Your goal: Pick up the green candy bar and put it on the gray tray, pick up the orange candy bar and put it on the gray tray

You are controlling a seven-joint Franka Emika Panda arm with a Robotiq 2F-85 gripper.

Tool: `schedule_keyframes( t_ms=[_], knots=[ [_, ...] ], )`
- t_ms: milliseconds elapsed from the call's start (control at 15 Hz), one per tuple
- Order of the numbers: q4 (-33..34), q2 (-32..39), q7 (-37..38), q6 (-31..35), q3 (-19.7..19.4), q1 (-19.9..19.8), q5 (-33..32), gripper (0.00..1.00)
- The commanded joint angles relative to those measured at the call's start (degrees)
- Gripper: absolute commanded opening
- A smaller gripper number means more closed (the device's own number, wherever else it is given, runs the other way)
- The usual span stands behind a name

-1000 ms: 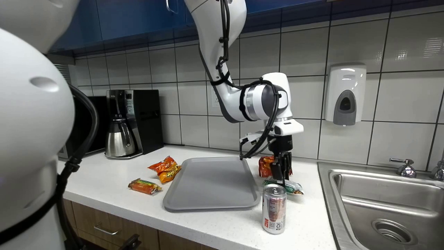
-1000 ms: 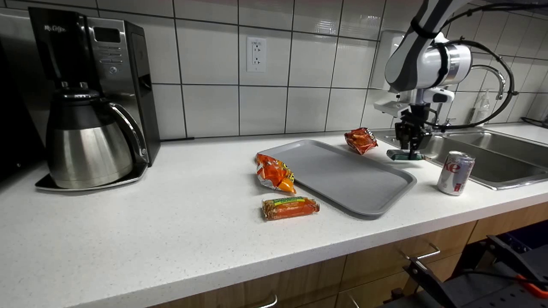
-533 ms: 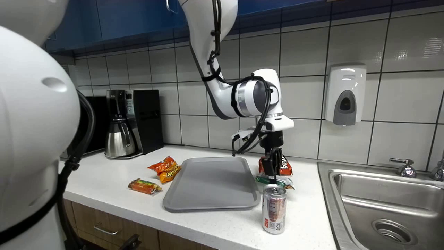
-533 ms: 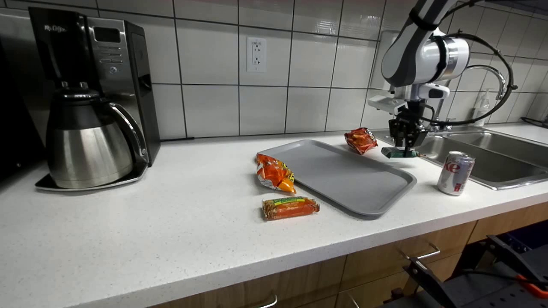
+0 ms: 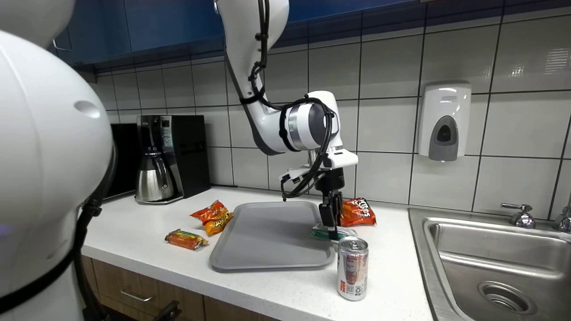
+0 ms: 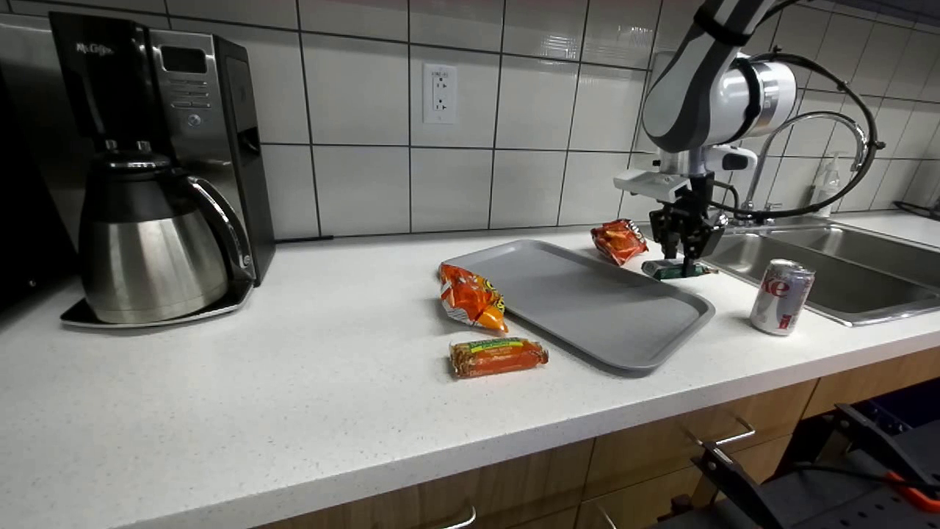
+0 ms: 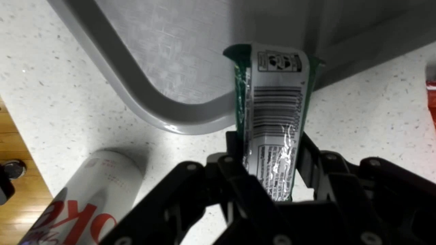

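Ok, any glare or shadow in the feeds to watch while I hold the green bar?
Wrist view: glare streaks the lower half of the green candy bar, a dark patch, likely shadow, covers the gray tray toward upper right, and the end effector is so dark its parts blend; both exterior views: small light reflections on the wall tiles.

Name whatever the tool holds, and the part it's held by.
The tool holds the green candy bar by its two long sides, near the middle.

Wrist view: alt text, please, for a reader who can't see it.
Black fingers hold a green candy bar with its barcode showing; its upper end overlaps the gray tray in the picture. A can with red lettering shows lower left, on the speckled white counter.
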Motion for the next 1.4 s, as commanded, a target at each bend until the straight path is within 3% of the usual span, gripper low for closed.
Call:
schedule_keyframes(
  t_ms=[0, 1067, 1133, 1200, 1333],
  knots=[
    [-4.64, -4.09, 1.14, 1.00, 0.89, 0.98, -2.86, 0.18],
    [-13.24, -4.38, 7.72, 10.42, 0.87, 6.13, -11.10, 0.18],
    [-13.41, -4.62, 7.40, 10.41, 0.88, 6.06, -10.89, 0.68],
    [-13.53, -5.05, 6.73, 10.08, 1.04, 5.78, -10.46, 0.69],
    [-13.60, -5.84, 5.69, 9.34, 1.30, 5.29, -9.87, 0.82]
  ],
)
